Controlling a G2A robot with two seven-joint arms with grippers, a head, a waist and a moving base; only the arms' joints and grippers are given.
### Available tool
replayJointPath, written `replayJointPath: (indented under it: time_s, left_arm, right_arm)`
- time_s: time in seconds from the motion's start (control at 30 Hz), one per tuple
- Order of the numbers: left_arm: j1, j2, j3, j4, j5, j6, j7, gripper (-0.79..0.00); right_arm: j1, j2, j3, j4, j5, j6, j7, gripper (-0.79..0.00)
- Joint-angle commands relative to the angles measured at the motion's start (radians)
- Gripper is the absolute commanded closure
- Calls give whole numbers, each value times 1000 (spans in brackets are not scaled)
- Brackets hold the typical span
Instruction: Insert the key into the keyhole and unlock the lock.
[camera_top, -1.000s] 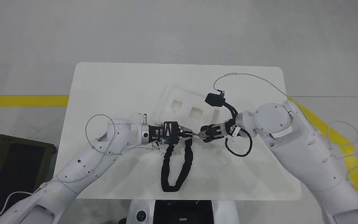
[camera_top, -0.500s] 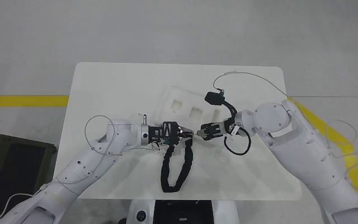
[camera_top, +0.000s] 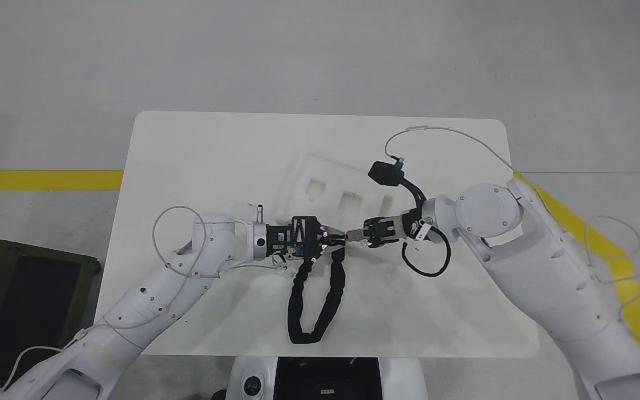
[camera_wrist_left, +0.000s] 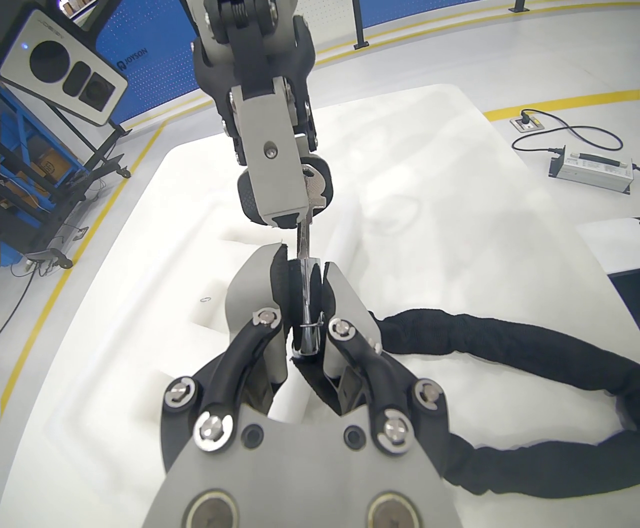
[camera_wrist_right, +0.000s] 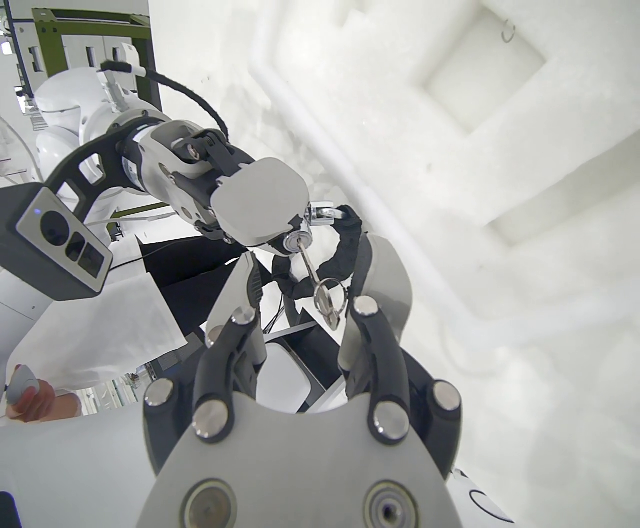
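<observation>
Silver key (camera_wrist_left: 314, 192), chrome lock (camera_wrist_left: 306, 327) on a black-sleeved chain (camera_wrist_left: 500, 340), white foam tray (camera_top: 305, 170), white table (camera_top: 200, 150).

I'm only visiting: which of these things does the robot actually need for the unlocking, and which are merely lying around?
Needed for the job:
- key, already in the keyhole
- lock, clamped in the left gripper
- black chain on the lock
- right gripper, at the key

Just lying about:
- white foam tray
- thin wire
- table under it all
</observation>
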Motion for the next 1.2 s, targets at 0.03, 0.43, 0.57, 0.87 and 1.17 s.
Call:
replayJointPath:
  time_s: [0.03,0.43,0.57,0.87,1.17]
  left_arm:
    - [3,-1,-7,8,-9,3,0,0]
    - [22,-6,-36,41,-72,-8,-17,0]
    - [26,-9,-45,48,-107,-18,-18,0]
    - [35,-14,-68,68,-205,-71,-27,0]
    - [36,-21,-84,92,-301,-118,-70,0]
  right_arm:
    - [-14,6,25,-17,0,8,-4,-366]
    - [-161,42,193,-149,-8,0,-120,0]
    - [-208,49,217,-175,-15,-9,-140,0]
    - [-227,49,178,-199,-143,-130,-216,0]
    - [-220,45,163,-200,-204,-231,-260,0]
